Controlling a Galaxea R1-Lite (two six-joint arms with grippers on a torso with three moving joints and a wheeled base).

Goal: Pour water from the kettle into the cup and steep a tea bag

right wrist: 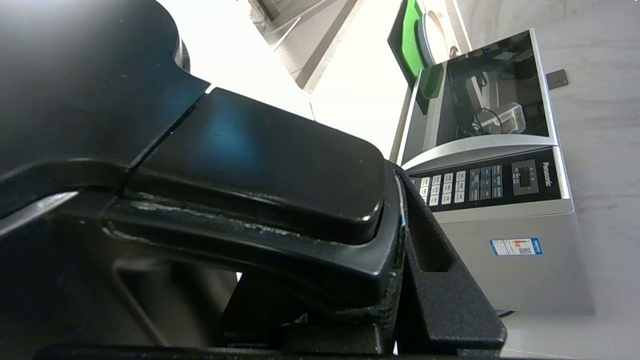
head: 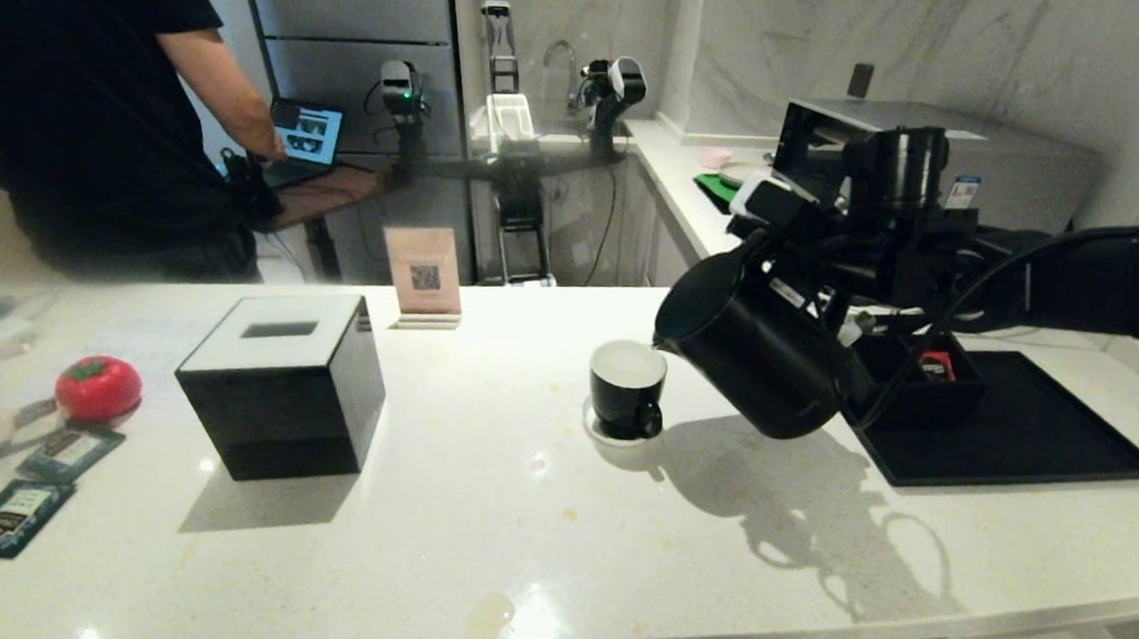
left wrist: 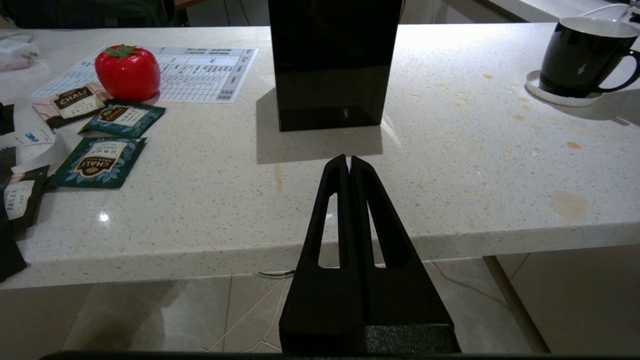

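Observation:
The matte black kettle hangs tilted over the counter, its spout lowered to just beside the rim of the cup. No stream of water shows. My right gripper is shut on the kettle's loop handle, which fills the space between the fingers. The small black cup, white inside, stands on a white coaster and shows as well in the left wrist view. My left gripper is parked at the counter's front edge, shut and empty. Tea bag packets are in view at the far left.
A black cube box stands left of the cup. Teal packets and a red tomato-shaped thing lie far left. A black tray sits to the right, an oven behind it. A person stands beyond the counter.

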